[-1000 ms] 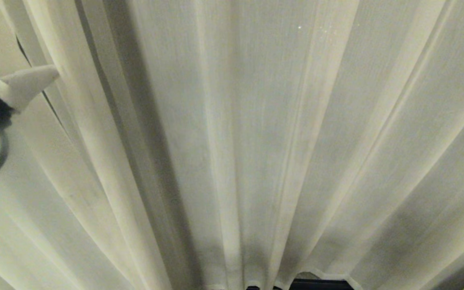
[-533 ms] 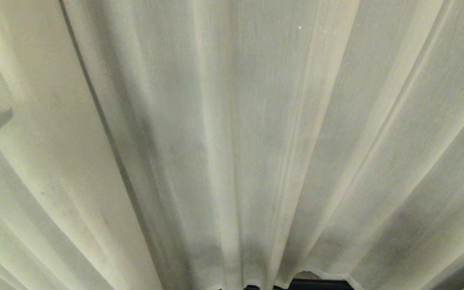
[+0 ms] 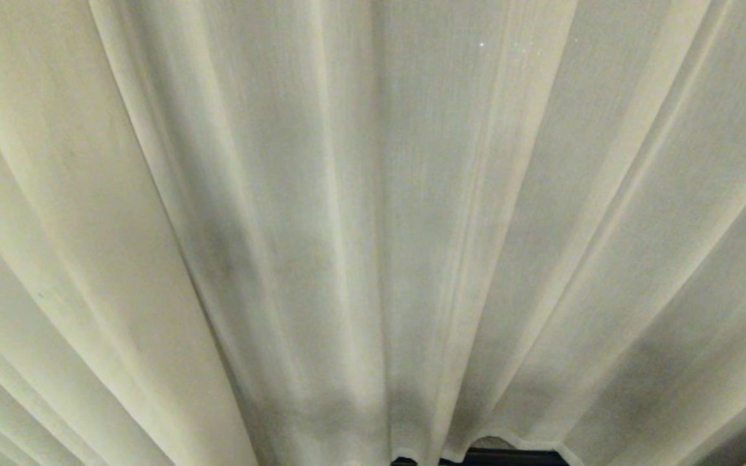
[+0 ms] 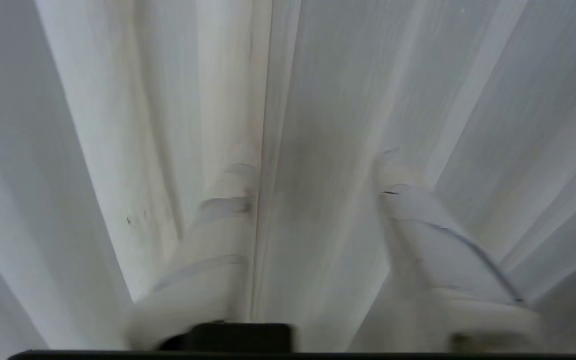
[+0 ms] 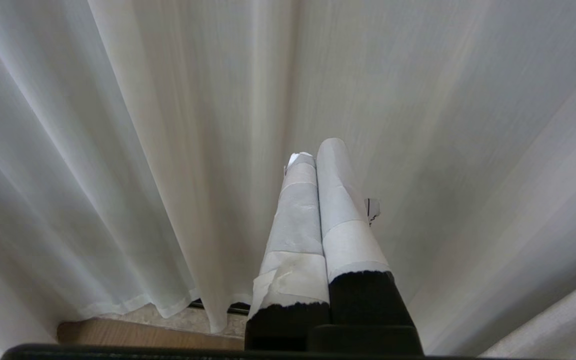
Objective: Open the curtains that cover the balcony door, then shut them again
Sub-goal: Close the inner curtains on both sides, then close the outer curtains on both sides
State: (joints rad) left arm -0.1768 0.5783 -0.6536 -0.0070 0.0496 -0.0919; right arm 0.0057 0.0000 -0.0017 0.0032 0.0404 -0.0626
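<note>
Near: right gripper (image 5: 313, 150) parked in front of the fabric, white-taped fingers (image 5: 298, 220) pressed tight together, holding nothing, tips just short of the cloth as far as right wrist view shows.

Left gripper (image 4: 313, 170) also close to the fabric, blurred. Fingers (image 4: 418, 225) stand apart w/ a clear gap; a hemmed vertical edge of the cloth runs thru that gap. Can't tell if either pad touches it, no firm grip visible.

Behind: cream woven fabric curtains (image 3: 373, 194) w/ soft vertical folds fill the whole head view, hanging drawn shut, panels overlapping, no gap btwn them. Neither arm in head view.

Far/low: below the curtain hem a thin dark strip (image 3: 509, 458), prob. bottom frame of the door, glass itself hidden behind cloth. In right wrist view a bit of light wood floor (image 5: 133, 335) shows under the hem.
</note>
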